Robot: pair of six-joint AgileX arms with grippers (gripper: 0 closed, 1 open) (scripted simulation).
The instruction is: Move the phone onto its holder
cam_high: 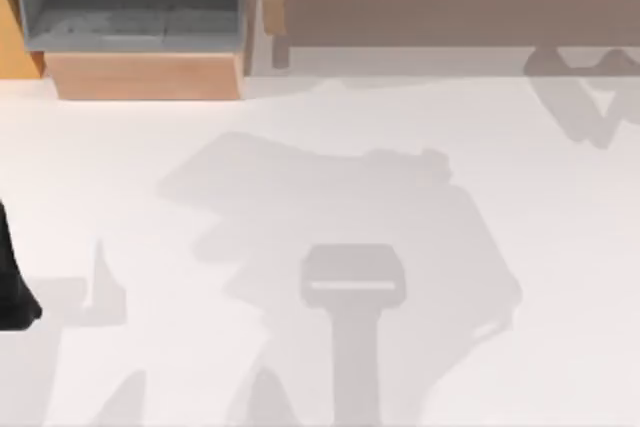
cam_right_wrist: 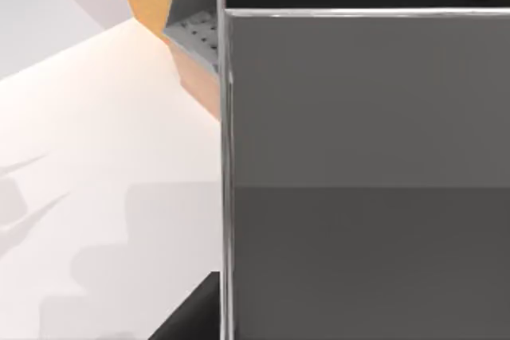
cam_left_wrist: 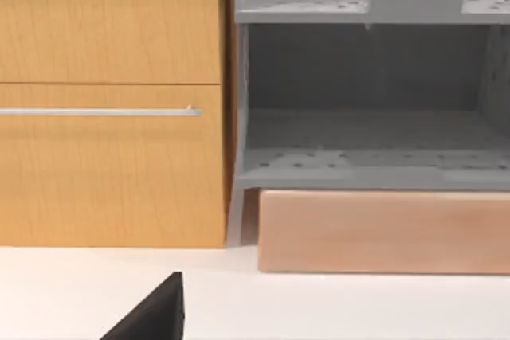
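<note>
Looming close against the right wrist camera, the phone [cam_right_wrist: 366,173] is seen with its grey screen and silver edge. Whether either pincer is apart or together cannot be told. A grey shelf unit [cam_high: 135,2] and wooden cabinet [cam_left_wrist: 111,101] are seen at the top view's upper left, above the white table [cam_high: 320,147].

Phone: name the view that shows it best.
Right wrist view: the phone looms close, grey screen, black bezel, silver edge. Top view gives table and shadows; left wrist view, a wooden cabinet and grey shelf.
</note>
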